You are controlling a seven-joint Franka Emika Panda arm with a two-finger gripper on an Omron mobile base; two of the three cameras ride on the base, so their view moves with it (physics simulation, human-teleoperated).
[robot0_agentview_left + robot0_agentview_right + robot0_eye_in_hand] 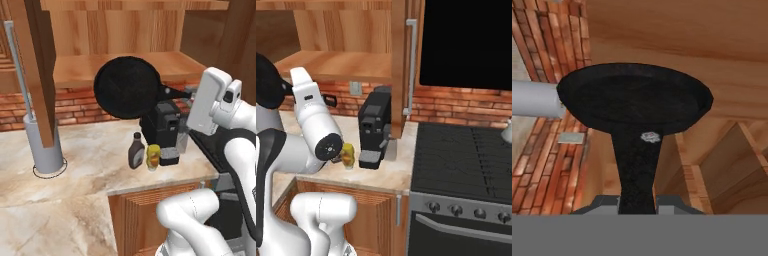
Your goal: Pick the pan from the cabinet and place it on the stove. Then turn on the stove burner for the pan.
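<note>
I have the pan pinched by its handle in my jaws, tilted on edge before the open cabinet shelf, above the counter, stove to the right

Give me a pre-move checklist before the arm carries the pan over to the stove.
1. Grip on the pan: ok. In the hand view the handle runs down between the fingers of the gripper.
2. Pan out of the cabinet: ok. It hangs in front of the shelf, above the counter.
3. Pan attitude: not ok. In the left base view it is tipped on edge, face toward the camera.
4. Things under the path: not ok. A coffee machine and two bottles stand between pan and stove.
5. Landing spot: cannot tell. Near grates are bare; a white object sits at the far right edge.
</note>
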